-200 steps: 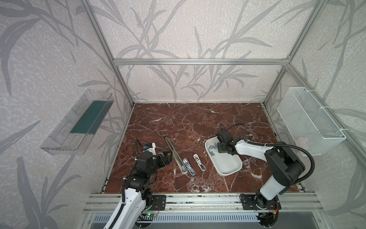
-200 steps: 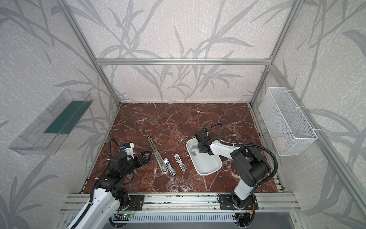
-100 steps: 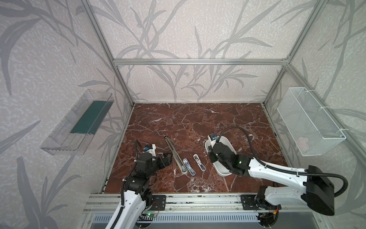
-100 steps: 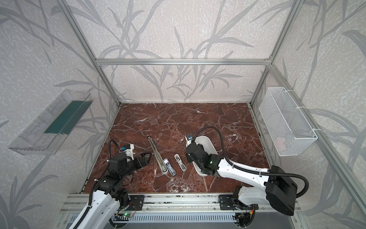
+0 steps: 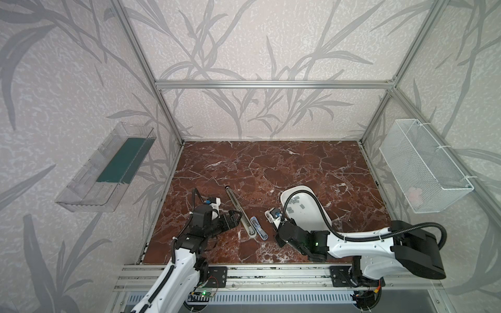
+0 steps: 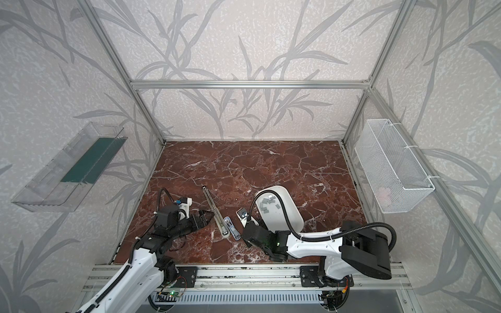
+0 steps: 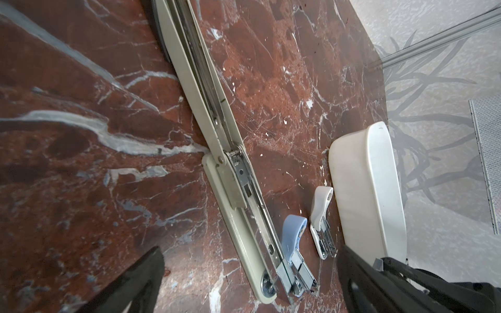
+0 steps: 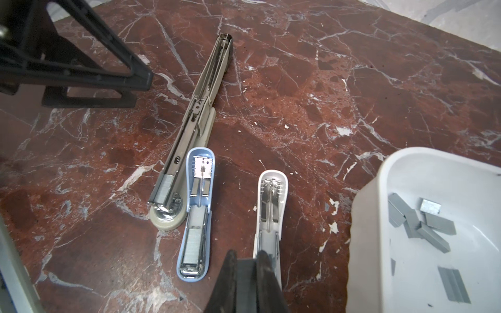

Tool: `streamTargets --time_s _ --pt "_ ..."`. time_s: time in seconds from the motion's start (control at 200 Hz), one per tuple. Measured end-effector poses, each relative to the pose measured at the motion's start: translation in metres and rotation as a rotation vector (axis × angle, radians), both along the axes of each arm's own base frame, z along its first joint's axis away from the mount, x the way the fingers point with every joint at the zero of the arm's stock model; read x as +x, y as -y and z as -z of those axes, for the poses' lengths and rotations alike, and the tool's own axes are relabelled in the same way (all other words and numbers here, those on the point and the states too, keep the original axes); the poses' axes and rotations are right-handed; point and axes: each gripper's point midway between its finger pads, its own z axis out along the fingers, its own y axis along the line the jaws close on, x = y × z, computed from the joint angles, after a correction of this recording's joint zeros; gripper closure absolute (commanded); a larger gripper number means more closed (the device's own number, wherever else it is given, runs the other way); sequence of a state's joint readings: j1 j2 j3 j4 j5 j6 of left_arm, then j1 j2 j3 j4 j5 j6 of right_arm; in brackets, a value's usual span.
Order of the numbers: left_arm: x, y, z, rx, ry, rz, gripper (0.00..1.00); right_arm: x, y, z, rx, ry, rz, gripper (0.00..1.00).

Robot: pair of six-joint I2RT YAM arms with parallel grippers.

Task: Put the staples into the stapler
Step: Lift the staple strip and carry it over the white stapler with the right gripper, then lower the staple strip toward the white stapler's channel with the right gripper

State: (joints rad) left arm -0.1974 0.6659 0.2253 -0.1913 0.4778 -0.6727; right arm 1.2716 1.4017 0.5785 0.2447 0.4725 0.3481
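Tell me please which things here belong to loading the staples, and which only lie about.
For the job: staples, white tray, white stapler, blue stapler, long stapler.
Lying about: clear shelf, wire basket.

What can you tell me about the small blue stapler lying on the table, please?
The blue stapler is small, with a light blue plastic shell and shiny metal insides. It lies opened flat on the red marble table, lid folded back, showing a thin spring and a grey strip of staples already in its channel. It sits between the long beige stapler, whose round end it seems to touch, and the white stapler, which lies apart from it.
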Motion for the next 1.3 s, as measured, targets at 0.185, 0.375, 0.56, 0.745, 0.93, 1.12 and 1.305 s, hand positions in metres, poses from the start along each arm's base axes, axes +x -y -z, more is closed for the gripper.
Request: streamTargets --time_s 0.185,0.375,0.56,0.745,0.93,1.12,1.305 --pt "0.001 0.004 -0.005 -0.020 0.017 0.019 0.01 0.003 0.003 0.013 -0.019 -0.015 0.040 0.95" --pt "0.002 0.005 -0.006 -0.022 0.023 0.020 0.01 0.004 0.006 0.036 -0.074 -0.040 0.051 0.95" --pt "0.002 0.005 -0.007 -0.023 0.030 0.020 0.01 0.010 0.010 0.040 -0.077 -0.056 0.067 0.95" --pt "0.003 0.004 -0.009 -0.024 0.038 0.019 0.01 0.015 0.013 0.041 -0.074 -0.065 0.079 0.95" --pt "0.003 0.004 -0.011 -0.023 0.047 0.017 0.01 0.016 0.013 0.041 -0.072 -0.069 0.079 0.95" --pt "0.003 0.004 -0.012 -0.024 0.050 0.016 0.01 0.017 0.013 0.042 -0.072 -0.075 0.079 0.95" --pt "0.003 0.004 -0.013 -0.024 0.056 0.016 0.01 0.017 0.011 0.044 -0.074 -0.081 0.081 0.95"
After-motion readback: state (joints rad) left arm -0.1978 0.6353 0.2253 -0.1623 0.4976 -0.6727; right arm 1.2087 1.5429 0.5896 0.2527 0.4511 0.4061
